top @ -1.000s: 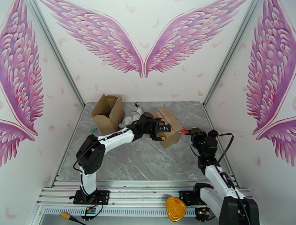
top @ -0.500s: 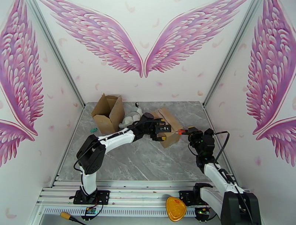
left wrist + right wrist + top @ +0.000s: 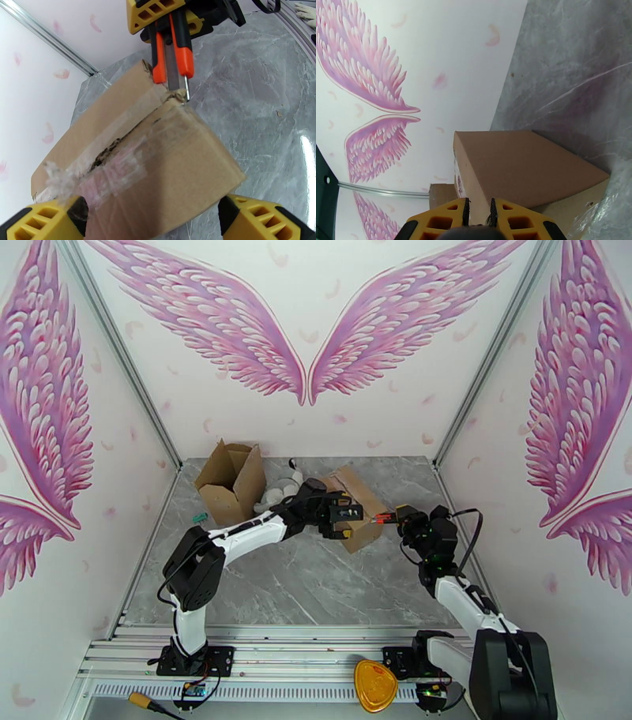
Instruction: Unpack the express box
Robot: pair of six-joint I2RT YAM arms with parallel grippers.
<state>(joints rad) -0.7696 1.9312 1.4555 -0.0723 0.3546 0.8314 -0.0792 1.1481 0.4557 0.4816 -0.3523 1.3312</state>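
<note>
**Top external.** The express box [image 3: 363, 507] lay tilted on the grey table [image 3: 316, 579], right of centre and well apart from an opened carton [image 3: 231, 477] at the far left. The left gripper [image 3: 341, 521] was over the box's near-left end. The right gripper [image 3: 395, 516] was just beside the box's right end and carried an orange utility knife [image 3: 381, 518] pointed at it.

**Left wrist.** The left gripper [image 3: 152, 209] had its jaws spread wide, one on each side of the box's near end. Whether the pads pressed the cardboard could not be established. The tape [image 3: 126, 138] along the top seam was torn and ragged in the middle. The knife's blade [image 3: 185, 89] met the far corner, where the seam ends. The right gripper [image 3: 168, 17] was clamped on the knife's handle.

**Right wrist.** The right gripper [image 3: 478, 213] showed its fingers drawn close together. A plain side of the box [image 3: 529, 169] lay ahead of them.

**Risks, as judged.**
- If the box is not firmly braced, the blade's push could slide or spin it, and the cut would leave the seam.
- Too steep or deep a stroke could tear the flap or score the contents.
- The cut line runs toward the left fingers, so an overrun could strike them.
- Crumpled tape could snag the blade and twist the knife in its grip.
</note>
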